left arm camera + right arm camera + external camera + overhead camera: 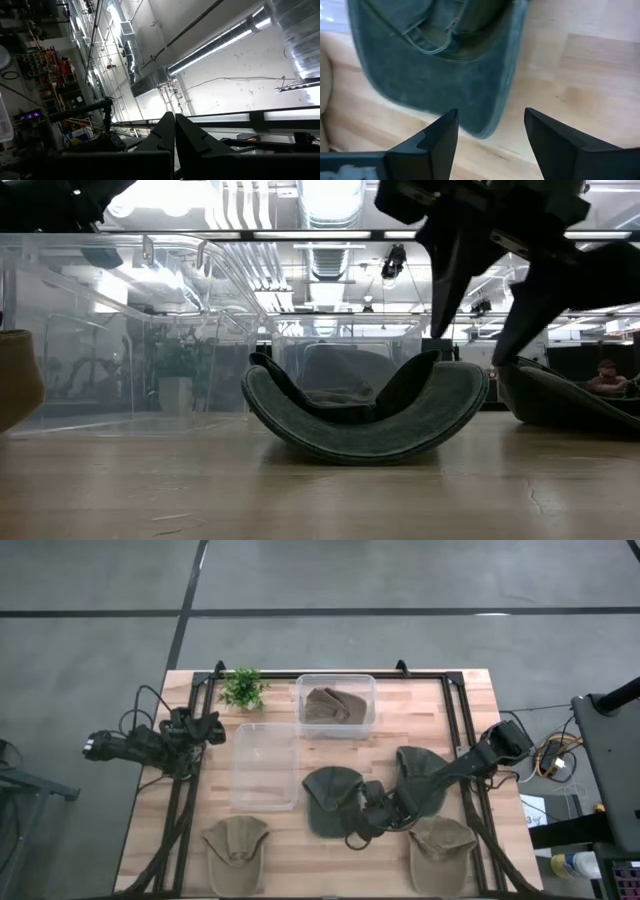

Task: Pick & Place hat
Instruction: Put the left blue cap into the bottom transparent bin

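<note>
A dark green hat (pixel 328 800) lies upside down in the middle of the table, resting on its curved brim (pixel 365 442) with both brim sides turned up. My right gripper (pixel 490 131) is open and points steeply down just above the hat's brim edge (pixel 492 107). Its fingers (pixel 440 300) hang over the hat's right side without touching it. My left gripper (pixel 175 131) is shut, holds nothing and points up at the ceiling; it is at the table's left edge (pixel 205 728).
An empty clear bin (pixel 265 765) stands left of the hat. A second bin (pixel 336 702) at the far edge holds an olive hat. Another dark green hat (pixel 420 775) lies under my right arm. Two khaki hats (pixel 235 845) (pixel 440 852) lie near the front edge, and a small plant (pixel 242 688) stands at the far left.
</note>
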Controlling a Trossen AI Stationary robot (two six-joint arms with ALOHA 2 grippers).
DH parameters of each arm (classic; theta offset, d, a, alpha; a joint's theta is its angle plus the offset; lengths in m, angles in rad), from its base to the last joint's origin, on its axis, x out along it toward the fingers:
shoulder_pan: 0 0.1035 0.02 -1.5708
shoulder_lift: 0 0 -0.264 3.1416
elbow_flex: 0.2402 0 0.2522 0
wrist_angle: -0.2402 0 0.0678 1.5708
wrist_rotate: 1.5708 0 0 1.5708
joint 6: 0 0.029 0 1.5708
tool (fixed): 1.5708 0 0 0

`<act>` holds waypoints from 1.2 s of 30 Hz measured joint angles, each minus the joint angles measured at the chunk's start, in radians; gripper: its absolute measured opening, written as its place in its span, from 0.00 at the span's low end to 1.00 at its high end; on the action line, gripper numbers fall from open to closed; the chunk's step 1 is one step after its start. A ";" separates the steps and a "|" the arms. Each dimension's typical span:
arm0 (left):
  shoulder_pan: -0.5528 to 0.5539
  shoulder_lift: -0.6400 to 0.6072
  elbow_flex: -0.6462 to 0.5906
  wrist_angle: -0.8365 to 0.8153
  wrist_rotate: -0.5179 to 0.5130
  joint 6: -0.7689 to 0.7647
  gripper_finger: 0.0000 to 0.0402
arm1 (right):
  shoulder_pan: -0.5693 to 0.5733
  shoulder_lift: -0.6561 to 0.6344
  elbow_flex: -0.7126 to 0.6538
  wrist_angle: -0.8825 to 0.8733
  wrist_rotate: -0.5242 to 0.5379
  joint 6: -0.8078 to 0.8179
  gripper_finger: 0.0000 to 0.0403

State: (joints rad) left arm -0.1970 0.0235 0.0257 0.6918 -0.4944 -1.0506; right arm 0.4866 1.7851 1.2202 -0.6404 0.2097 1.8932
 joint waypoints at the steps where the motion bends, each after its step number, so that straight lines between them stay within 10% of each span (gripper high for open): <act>1: 0.000 0.000 0.000 0.002 0.000 0.000 0.02 | 0.000 0.000 -0.008 -0.001 0.002 0.005 0.55; 15: 0.001 0.000 0.000 0.008 0.000 -0.001 0.02 | -0.014 0.014 -0.167 0.282 0.088 0.021 0.53; 26: 0.000 0.000 0.000 0.012 0.000 -0.001 0.02 | -0.014 0.016 -0.167 0.289 0.095 0.016 0.07; 36: 0.000 0.000 0.000 0.061 -0.001 0.005 0.02 | -0.013 0.013 -0.023 0.097 0.105 -0.021 0.03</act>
State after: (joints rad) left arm -0.1967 0.0235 0.0261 0.7530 -0.4952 -1.0454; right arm 0.4736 1.7981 1.1976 -0.5432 0.3149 1.8720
